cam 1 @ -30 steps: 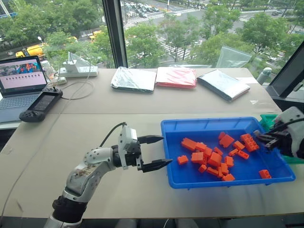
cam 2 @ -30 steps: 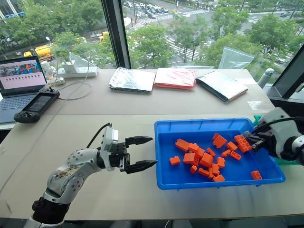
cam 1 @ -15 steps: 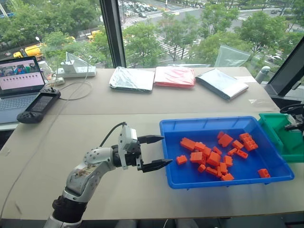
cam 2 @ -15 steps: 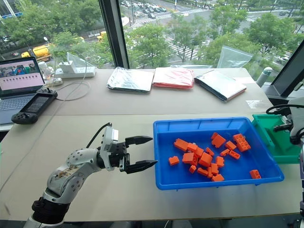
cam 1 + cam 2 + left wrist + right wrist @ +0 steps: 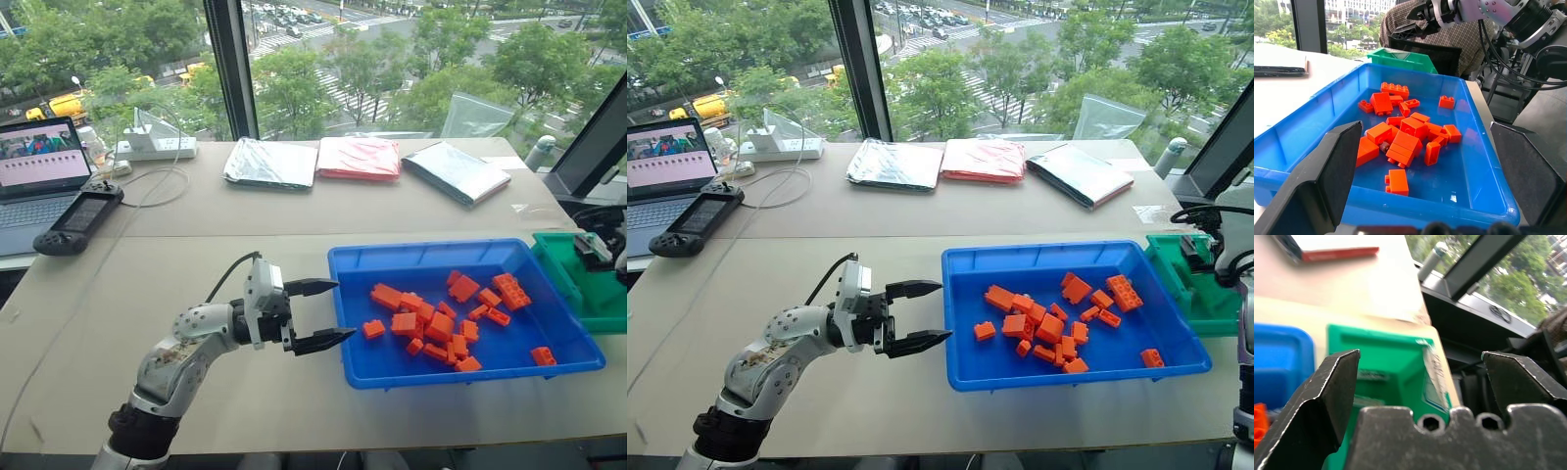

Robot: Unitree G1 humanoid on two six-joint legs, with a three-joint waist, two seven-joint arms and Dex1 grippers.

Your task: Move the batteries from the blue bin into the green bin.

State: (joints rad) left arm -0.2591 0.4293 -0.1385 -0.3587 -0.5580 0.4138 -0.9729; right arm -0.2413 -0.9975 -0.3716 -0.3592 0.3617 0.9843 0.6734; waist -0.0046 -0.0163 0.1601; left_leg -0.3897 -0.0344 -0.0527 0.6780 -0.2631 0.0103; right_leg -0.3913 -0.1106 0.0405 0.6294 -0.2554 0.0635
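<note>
At nine o'clock of the blue bin (image 5: 549, 364) our left gripper (image 5: 325, 313) hangs spread and empty. Orange toy bricks (image 5: 441, 318) lie heaped in that bin. At three o'clock, our right gripper (image 5: 1418, 14) gapes empty above the green bin (image 5: 588, 294).

A pale beige desk (image 5: 294, 215) stands against tall windows (image 5: 323, 59) with dark frames — daylight pours in. Outside lie green trees (image 5: 294, 88) and a street with parked cars (image 5: 294, 18). A dark window post (image 5: 223, 69) rises behind the desk.
</note>
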